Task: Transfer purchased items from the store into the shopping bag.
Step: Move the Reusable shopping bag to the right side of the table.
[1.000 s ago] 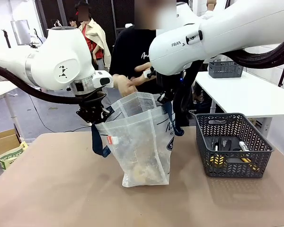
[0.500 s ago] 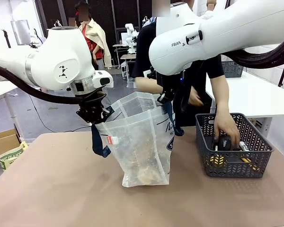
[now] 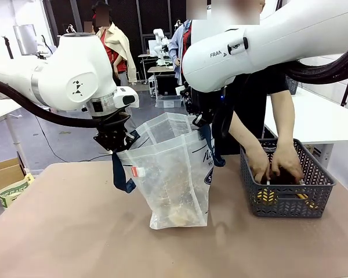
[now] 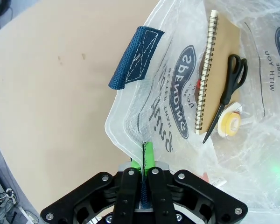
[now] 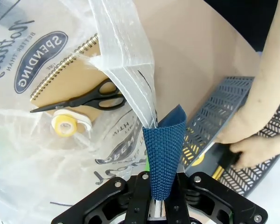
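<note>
Both sides of the bag's point(image 3: 174, 179) mouth are pinched, so it stands open with its bottom on the table point(image 3: 64, 231). The left gripper point(image 4: 146, 154) has its green pads pressed together on the thin plastic rim, which runs straight between the fingertips. A blue strap point(image 4: 135, 58) curls loose a little farther along the same edge. The right gripper point(image 5: 162, 189) is closed on the opposite side. The other blue strap point(image 5: 165, 154) rises folded from between its fingers, with the plastic rim caught beside it (the pads themselves are mostly hidden behind the webbing).

Inside the bag, at the bottom, lie a tan spiral notebook point(image 4: 217, 70), black scissors point(image 4: 228, 88) laid across its edge, and a small roll of tape point(image 4: 229, 121) touching the scissor blades.

To the robot's right of the bag, standing apart from it, is the grey slotted basket point(image 3: 290, 202). The person's two hands point(image 3: 272, 165) are down inside it, and one is closed around a dark item with yellow on it point(image 5: 222, 156).
</note>
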`<action>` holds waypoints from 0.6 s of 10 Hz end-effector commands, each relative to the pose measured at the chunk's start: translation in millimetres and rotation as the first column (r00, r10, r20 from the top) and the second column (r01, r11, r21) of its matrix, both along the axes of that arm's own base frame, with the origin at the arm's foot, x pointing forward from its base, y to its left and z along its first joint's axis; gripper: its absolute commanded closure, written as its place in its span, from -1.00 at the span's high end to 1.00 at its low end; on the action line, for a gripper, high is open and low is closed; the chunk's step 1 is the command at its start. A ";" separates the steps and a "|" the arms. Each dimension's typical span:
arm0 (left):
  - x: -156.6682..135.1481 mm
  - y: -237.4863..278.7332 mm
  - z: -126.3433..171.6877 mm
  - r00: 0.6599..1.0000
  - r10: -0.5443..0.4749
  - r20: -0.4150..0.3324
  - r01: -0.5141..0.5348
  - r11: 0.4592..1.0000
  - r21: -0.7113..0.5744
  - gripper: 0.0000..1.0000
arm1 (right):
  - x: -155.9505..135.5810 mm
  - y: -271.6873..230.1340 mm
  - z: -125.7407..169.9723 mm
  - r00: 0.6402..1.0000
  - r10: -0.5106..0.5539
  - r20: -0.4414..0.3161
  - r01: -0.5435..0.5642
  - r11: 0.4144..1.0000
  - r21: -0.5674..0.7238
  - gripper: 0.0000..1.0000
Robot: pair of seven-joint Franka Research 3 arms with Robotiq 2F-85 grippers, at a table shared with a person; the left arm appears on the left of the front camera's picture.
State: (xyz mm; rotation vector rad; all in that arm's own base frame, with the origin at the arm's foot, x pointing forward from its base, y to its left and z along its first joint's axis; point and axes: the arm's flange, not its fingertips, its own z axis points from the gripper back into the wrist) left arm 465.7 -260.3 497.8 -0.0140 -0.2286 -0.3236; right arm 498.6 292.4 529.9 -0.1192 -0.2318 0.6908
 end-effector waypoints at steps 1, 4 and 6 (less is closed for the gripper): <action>2.2 0.7 0.0 1.000 -0.020 0.008 0.020 0.999 0.029 -1.00 | -0.5 -0.4 0.5 1.000 0.017 0.000 -0.017 1.000 -0.014 -1.00; 2.2 1.0 0.6 1.000 -0.030 0.007 0.029 0.999 0.039 -1.00 | 0.5 -0.6 0.4 1.000 0.019 -0.003 -0.019 1.000 -0.018 -1.00; 2.1 0.6 0.9 1.000 -0.030 -0.001 0.030 0.999 0.024 -1.00 | 0.9 -0.2 0.7 1.000 0.013 -0.002 -0.013 1.000 -0.016 -1.00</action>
